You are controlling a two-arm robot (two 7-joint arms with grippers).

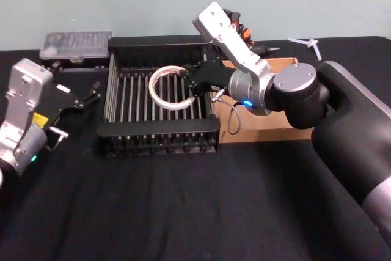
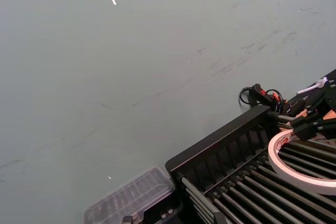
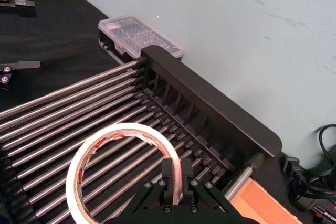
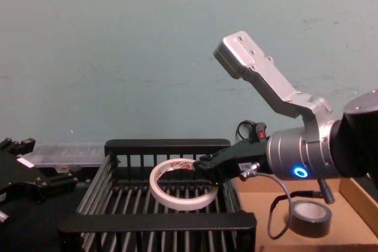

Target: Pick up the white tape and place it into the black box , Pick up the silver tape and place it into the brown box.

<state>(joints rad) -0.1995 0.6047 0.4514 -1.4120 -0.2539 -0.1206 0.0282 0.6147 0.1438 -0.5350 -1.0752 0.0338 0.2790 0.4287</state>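
Note:
My right gripper [image 1: 194, 84] is shut on the white tape [image 1: 165, 87], pinching the ring's wall between its fingers [image 3: 176, 174]. The tape [image 4: 177, 203] hangs tilted inside the black box [image 1: 159, 128], over the right half of the slatted floor, its low edge close to the bars. The silver tape [image 4: 310, 216] lies flat in the brown box [image 4: 266, 205], which stands against the crate's right side and is partly behind my right arm [image 1: 269, 123]. My left gripper [image 1: 90, 95] is held open above the table left of the crate.
A clear plastic case [image 1: 76, 44] lies at the crate's back left corner. Cables and a black and red plug [image 2: 260, 93] sit behind the crate near the wall. A small white piece [image 1: 308, 44] lies at the far right.

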